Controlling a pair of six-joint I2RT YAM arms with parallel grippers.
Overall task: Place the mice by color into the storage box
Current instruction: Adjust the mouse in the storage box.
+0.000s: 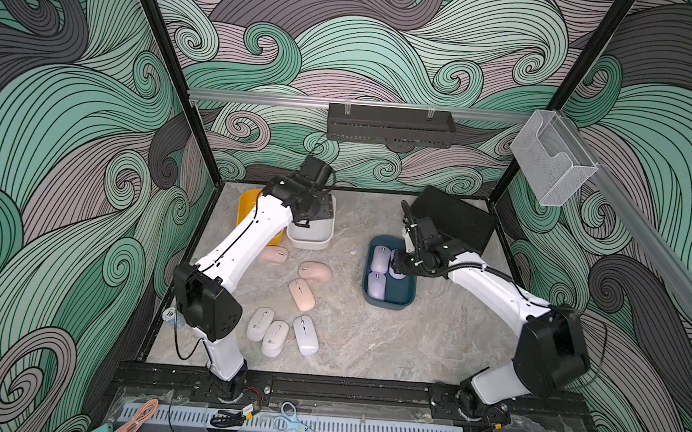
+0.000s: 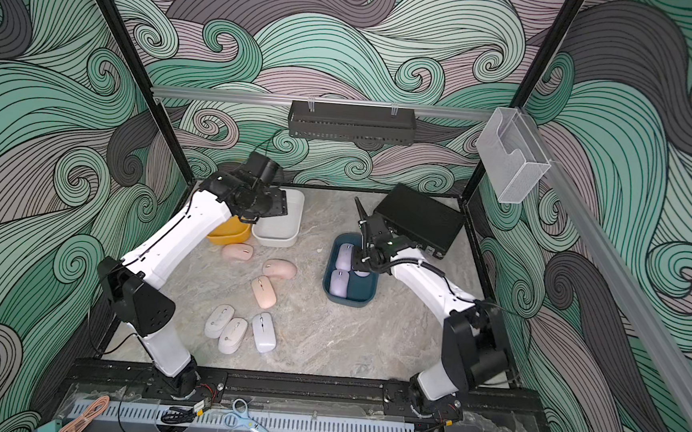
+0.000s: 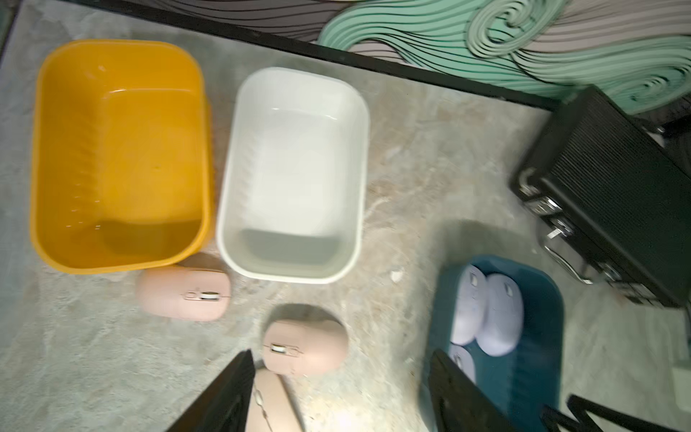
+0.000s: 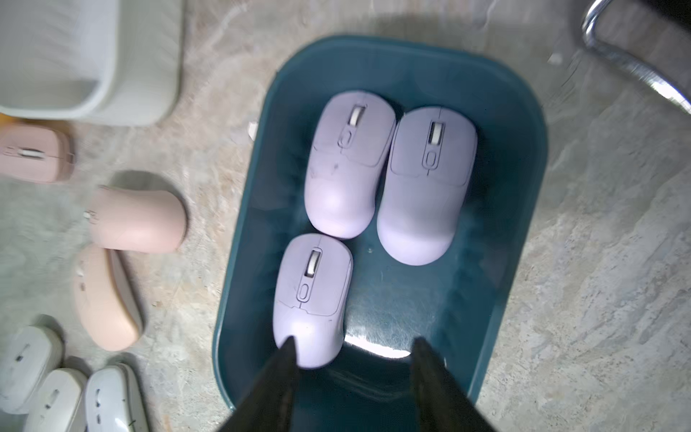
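Marble tabletop (image 1: 431, 348): three tubs (image 1: 388, 304), six loose mice (image 1: 302, 294), black case (image 1: 456, 220).

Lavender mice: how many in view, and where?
3, all in the teal storage box: first mouse and second mouse side by side at its far end, third mouse nearer the robot's base. None seems hidden.

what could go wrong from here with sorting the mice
1. The right gripper hangs open over the teal box, with one finger right by the nearest lavender mouse. A sideways move may nudge it.
2. One pink mouse lies against the yellow box, so a finger may not fit on that side.
3. The off-white mice lie packed side by side, so gripping one could shove its neighbours.
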